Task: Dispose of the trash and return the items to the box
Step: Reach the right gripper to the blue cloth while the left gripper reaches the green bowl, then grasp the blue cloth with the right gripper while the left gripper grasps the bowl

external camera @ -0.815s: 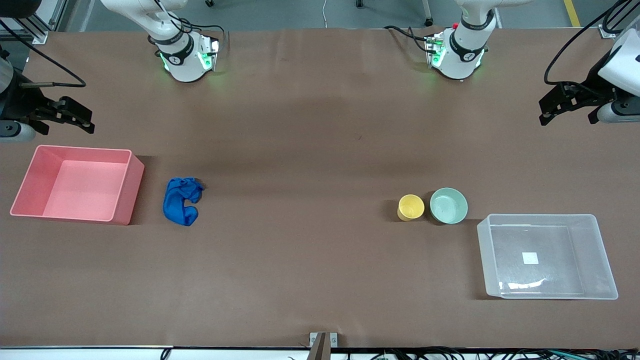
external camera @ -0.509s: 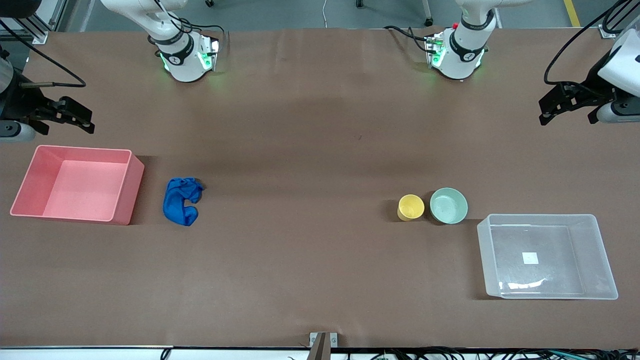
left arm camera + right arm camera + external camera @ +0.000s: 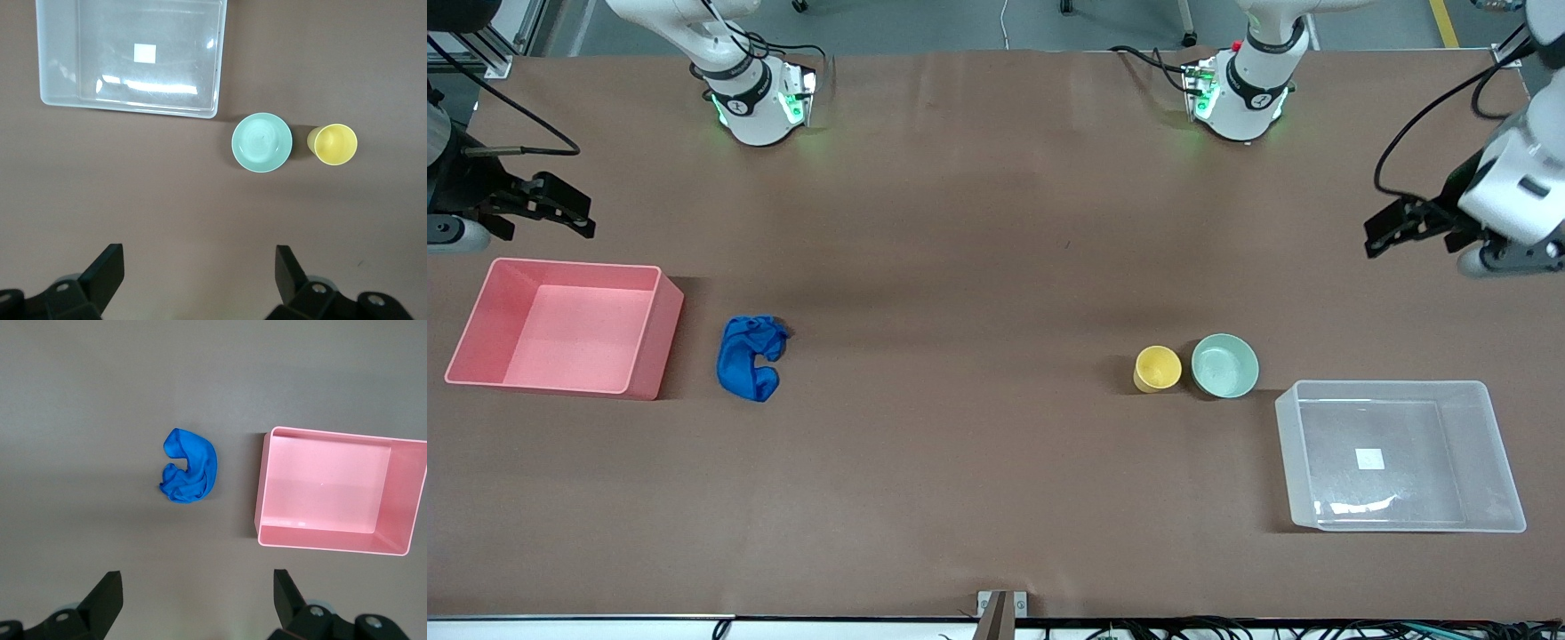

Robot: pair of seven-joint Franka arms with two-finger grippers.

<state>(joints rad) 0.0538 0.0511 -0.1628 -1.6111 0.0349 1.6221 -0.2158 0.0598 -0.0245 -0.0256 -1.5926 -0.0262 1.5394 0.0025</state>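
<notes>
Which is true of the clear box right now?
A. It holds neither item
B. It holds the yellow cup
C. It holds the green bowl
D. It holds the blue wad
A: the clear box shows only its white label, while the yellow cup and green bowl sit side by side on the table beside it.

A matte brown surface (image 3: 978, 284) fills nearly the whole front view under soft, even light. Grey floor (image 3: 960, 22) with a yellow line (image 3: 1445, 22) shows above it.

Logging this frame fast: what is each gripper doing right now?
Left gripper: open, holding nothing, up over bare table at the left arm's end.
Right gripper: open, holding nothing, up over bare table at the right arm's end.
</notes>
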